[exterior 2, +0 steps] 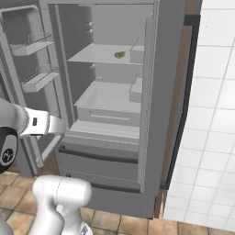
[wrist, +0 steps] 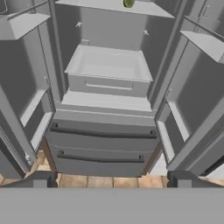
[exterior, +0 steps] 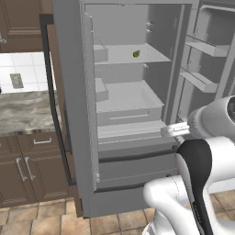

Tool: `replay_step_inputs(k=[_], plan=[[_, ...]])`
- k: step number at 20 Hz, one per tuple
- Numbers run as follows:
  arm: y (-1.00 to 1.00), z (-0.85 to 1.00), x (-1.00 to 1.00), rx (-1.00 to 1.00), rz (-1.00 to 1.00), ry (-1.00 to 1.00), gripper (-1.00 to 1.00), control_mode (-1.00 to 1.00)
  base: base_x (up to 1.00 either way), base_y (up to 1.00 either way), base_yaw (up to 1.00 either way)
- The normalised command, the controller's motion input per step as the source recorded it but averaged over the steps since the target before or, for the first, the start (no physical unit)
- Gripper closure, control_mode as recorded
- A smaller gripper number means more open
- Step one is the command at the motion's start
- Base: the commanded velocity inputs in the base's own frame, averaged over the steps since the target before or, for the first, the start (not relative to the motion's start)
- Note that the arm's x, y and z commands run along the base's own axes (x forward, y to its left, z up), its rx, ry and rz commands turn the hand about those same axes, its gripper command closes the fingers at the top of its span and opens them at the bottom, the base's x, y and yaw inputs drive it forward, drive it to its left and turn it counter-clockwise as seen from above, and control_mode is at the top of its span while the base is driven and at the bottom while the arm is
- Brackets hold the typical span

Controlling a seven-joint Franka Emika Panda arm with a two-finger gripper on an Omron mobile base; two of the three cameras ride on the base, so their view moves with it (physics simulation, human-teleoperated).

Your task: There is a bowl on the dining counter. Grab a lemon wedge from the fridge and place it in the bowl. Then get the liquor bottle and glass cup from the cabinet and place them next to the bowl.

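Left base view gives you the fridge (exterior: 133,114) across most of the frame, both upper doors swung wide, so its shelves, crisper tray and lower drawers are all exposed. In the right base view the same fridge (exterior 2: 110,110) fills the centre, with white tiled wall (exterior 2: 211,114) along the right side. The arm's forearm crosses the lower right of the left view, pointing toward the open compartment.

On the upper shelf (exterior: 133,56), near the top centre of that view, sits the lemon wedge (exterior: 136,53), alone and well apart from the side bins. The right view puts it (exterior 2: 120,54) just left of a door bin, and the hand view catches it (wrist: 128,3) at the very top edge, so you are aimed well below it.

At the bottom of the hand view the pincer (wrist: 111,179) is spread wide with nothing between its tips.

Expect the wedge to be very light, small, soft and probably slick. You would do best to close across its thicker middle, gently, since a hard squeeze could squirt it sideways.
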Motion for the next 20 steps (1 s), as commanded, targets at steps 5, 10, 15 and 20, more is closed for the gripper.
replay_step_inputs(k=[5,10,15,20], plan=[[0.02,0.00,0.00,-0.01,0.00,0.00,-1.00,-1.00,0.00,0.00,0.00],[-0.01,0.00,0.05,0.00,0.00,0.00,-1.00,-1.00,0.00,0.00,0.00],[-0.02,0.00,0.10,0.00,0.00,0.00,-1.00,1.00,0.29,-0.09,0.00],[0.00,0.00,0.00,0.00,0.00,0.00,-1.00,1.00,0.66,-0.14,-0.01]])
